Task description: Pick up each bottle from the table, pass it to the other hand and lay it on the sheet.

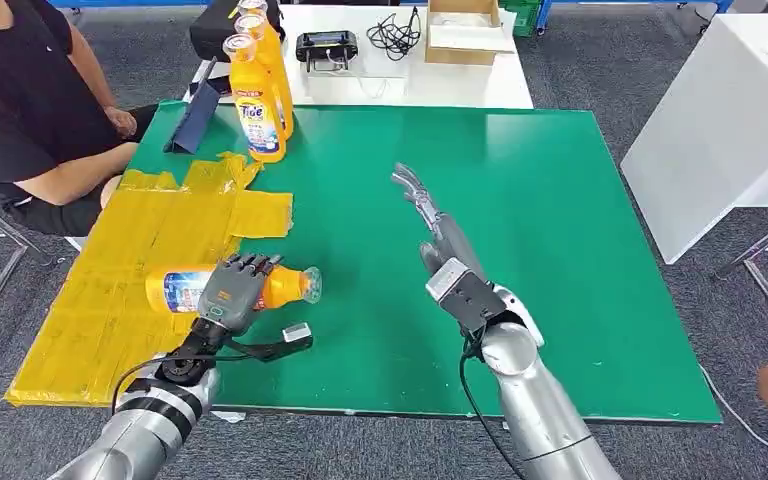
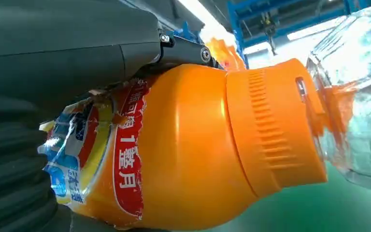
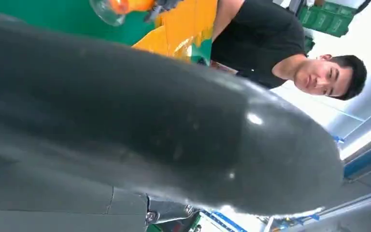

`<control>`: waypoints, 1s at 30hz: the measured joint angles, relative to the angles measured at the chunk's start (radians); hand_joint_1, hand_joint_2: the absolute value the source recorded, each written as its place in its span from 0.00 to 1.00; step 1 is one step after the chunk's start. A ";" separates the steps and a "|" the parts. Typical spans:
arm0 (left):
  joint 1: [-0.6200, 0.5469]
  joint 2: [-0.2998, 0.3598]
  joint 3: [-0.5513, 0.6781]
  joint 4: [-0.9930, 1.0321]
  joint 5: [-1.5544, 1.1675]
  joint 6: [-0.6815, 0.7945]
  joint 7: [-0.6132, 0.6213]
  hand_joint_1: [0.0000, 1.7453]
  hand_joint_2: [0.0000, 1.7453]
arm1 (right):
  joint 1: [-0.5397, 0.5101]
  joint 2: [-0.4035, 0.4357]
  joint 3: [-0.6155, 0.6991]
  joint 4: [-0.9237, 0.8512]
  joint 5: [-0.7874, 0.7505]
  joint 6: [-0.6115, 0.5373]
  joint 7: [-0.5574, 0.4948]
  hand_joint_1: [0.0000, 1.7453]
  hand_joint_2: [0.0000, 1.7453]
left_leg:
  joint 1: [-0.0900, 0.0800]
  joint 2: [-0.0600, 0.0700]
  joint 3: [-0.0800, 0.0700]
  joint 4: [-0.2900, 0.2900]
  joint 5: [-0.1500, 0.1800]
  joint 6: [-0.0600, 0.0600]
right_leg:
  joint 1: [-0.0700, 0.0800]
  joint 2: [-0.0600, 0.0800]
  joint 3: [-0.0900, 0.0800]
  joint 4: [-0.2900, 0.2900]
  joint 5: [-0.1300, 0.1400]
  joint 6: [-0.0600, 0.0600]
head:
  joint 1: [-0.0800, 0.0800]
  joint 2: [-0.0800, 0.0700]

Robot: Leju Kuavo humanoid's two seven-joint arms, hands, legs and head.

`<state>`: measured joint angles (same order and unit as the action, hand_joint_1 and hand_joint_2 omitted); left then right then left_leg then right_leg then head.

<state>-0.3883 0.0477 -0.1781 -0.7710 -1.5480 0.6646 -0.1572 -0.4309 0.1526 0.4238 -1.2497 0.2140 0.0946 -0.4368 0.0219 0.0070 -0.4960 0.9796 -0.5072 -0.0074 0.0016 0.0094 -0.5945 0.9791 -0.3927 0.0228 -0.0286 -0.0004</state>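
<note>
An orange bottle with a clear cap lies on its side at the right edge of the yellow sheet, cap toward the green table. My left hand grips its middle; up close its orange shoulder and label sit against my fingers. Three more orange bottles stand upright at the far left of the green table. My right hand hovers over the table's middle, fingers stretched out flat, holding nothing. The right wrist view is mostly my own grey thumb.
A person in black sits at the left beside the sheet. A blue folder leans near the standing bottles. A white table behind carries a box, cables and a device. Another white table stands at right.
</note>
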 measured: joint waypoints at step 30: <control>0.257 -0.062 0.178 -0.774 1.327 -0.860 -0.491 0.00 0.00 | 0.243 0.001 -0.087 -0.179 0.216 -0.168 -0.132 0.00 0.00 | 0.000 0.000 -0.001 0.000 -0.001 0.000 | 0.000 0.000 0.000 0.000 0.000 0.000 | 0.000 0.000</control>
<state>-0.1309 -0.0145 0.0004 -1.5455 -0.2209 -0.1958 -0.6482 -0.1877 0.1538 0.3364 -1.4283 0.4296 -0.0736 -0.5684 0.0220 0.0070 -0.4966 0.9794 -0.5080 -0.0075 0.0015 0.0094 -0.5948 0.9788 -0.3932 0.0226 -0.0290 -0.0004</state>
